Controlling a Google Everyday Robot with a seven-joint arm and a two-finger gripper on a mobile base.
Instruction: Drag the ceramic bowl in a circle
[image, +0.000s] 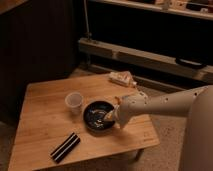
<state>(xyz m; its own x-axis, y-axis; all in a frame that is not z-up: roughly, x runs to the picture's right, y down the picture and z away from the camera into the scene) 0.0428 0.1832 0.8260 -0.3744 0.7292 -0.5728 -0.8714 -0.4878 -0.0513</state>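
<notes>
The ceramic bowl (98, 116) is round, shallow, glossy and black. It sits near the middle of the wooden table (40, 125). My gripper (111, 118) is at the bowl's right rim, at the end of the pale arm (160, 104) that reaches in from the right. The arm's bulky wrist covers the bowl's right edge and hides how the gripper meets the rim.
A small translucent whitish cup (74, 101) stands just left of and behind the bowl. A flat black striped block (65, 147) lies near the front edge. A snack packet (122, 78) lies at the table's far right corner. Dark shelving stands behind.
</notes>
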